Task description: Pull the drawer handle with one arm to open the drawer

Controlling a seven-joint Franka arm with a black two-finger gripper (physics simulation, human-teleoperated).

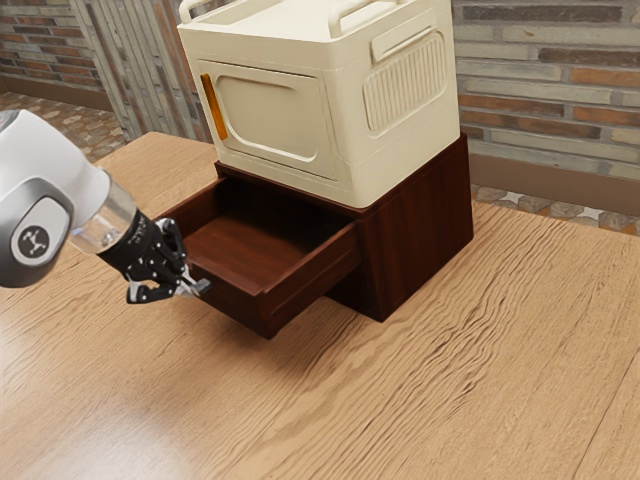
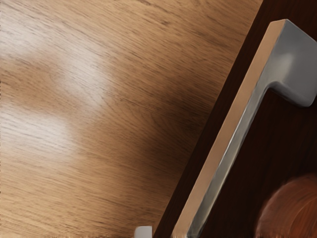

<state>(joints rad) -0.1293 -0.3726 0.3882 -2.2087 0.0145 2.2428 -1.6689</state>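
In the exterior view, my claw point(image 1: 188, 282) is at eight o'clock from the open drawer point(image 1: 245, 303), near its handle point(image 2: 225, 148); wide or narrow, I cannot tell.

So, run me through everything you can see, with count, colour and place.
table: one, light wood, under everything
cabinet: one, dark brown, on the table
drawer: one, dark brown, pulled out from the cabinet
drawer handle: one, silvery, on the drawer front
storage box: one, cream, on the cabinet
strip: one, orange, on the box's front
top rails: two, cream, on the box
brickwork: grey and rust, behind
floor: patterned stone, beyond the table
arm: one, white, exterior view's left
gripper: one, black, at the drawer front
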